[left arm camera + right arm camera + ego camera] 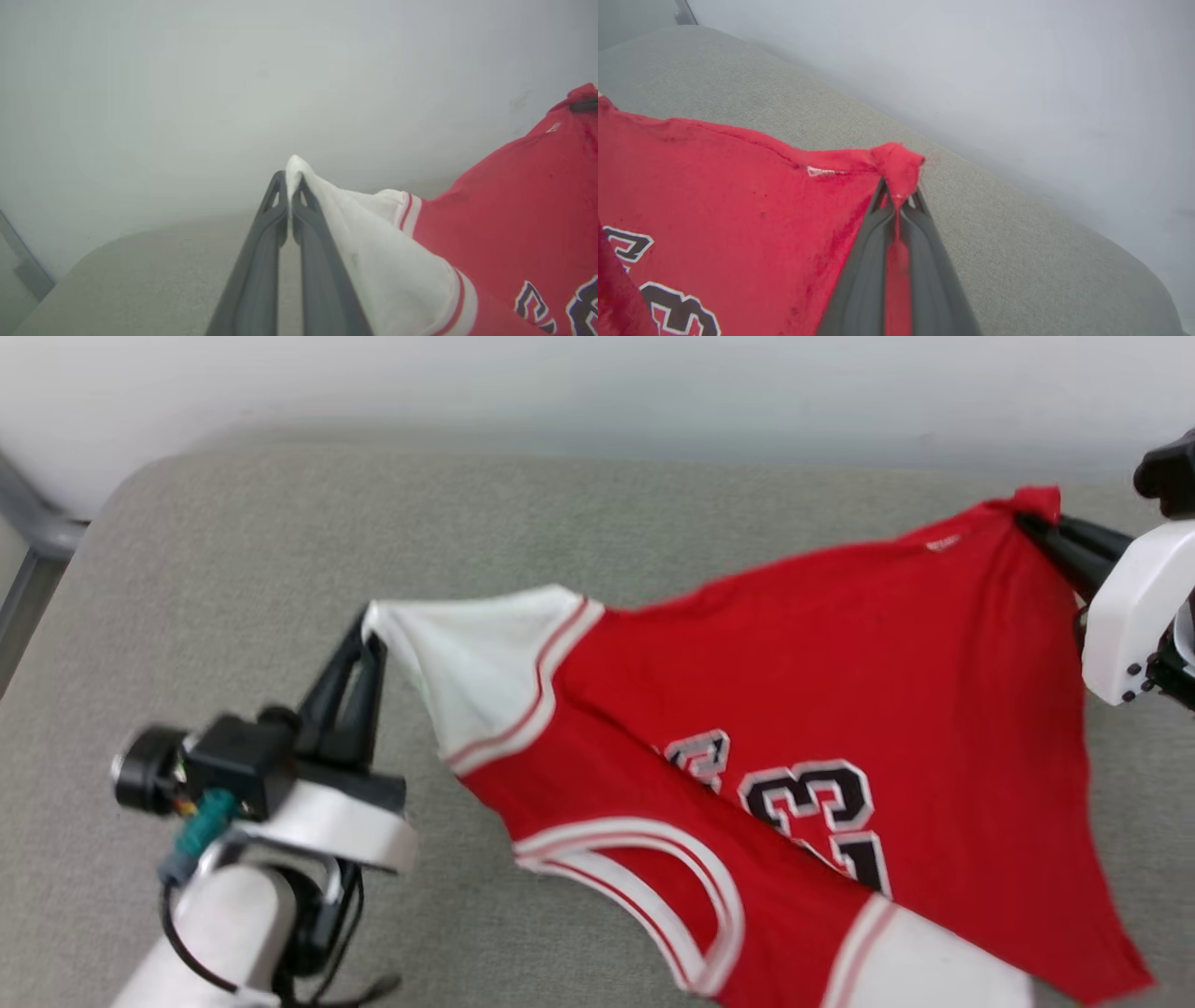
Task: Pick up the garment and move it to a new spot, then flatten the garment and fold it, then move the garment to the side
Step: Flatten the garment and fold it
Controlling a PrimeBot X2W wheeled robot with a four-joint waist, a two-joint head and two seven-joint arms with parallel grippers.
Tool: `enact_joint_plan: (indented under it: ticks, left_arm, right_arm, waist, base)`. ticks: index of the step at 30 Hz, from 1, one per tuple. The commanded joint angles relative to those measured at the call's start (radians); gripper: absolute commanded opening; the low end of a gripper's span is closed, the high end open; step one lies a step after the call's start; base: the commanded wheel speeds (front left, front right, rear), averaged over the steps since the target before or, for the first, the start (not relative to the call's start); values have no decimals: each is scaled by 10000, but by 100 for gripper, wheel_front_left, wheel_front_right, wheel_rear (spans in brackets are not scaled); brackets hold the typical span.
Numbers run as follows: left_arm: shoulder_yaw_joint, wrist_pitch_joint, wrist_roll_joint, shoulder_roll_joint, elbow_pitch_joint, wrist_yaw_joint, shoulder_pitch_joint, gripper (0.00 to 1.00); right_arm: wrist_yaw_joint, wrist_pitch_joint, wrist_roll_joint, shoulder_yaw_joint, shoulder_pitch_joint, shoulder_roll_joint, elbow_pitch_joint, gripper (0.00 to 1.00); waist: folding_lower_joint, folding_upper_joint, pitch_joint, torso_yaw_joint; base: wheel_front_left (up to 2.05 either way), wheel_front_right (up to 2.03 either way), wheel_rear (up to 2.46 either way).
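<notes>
The red T-shirt (840,691), white-sleeved with a black number on it, stretches across a grey fabric cushion (215,579), one white sleeve tip pinched tight in the left gripper (370,633), a red hem corner clamped in the right gripper (1027,523), against a pale wall (560,383)
</notes>
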Motion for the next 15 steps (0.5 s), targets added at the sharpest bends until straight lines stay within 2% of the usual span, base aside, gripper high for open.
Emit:
enact_joint_plan:
  ticks: [1,8,15]
  left_arm:
    - [121,123,69,158,-170,-84,-464,0]
    - [431,740,163,644,-611,-460,-2525,0]
    - [392,1244,412,747,-502,-903,-4821,0]
  right_arm:
    - [-15,-188,-73,-232,114,33,-222,0]
    - [-13,-482,-415,-1505,-51,344,-1052,0]
    - [-13,-311,-953,-2436,-686,679,-1458,0]
  waist:
    - [0,0,-329,-356]
    - [0,0,-391,-742]
    - [0,0,91,-949]
  base:
    - [0,0,0]
    - [0,0,0]
    - [0,0,0]
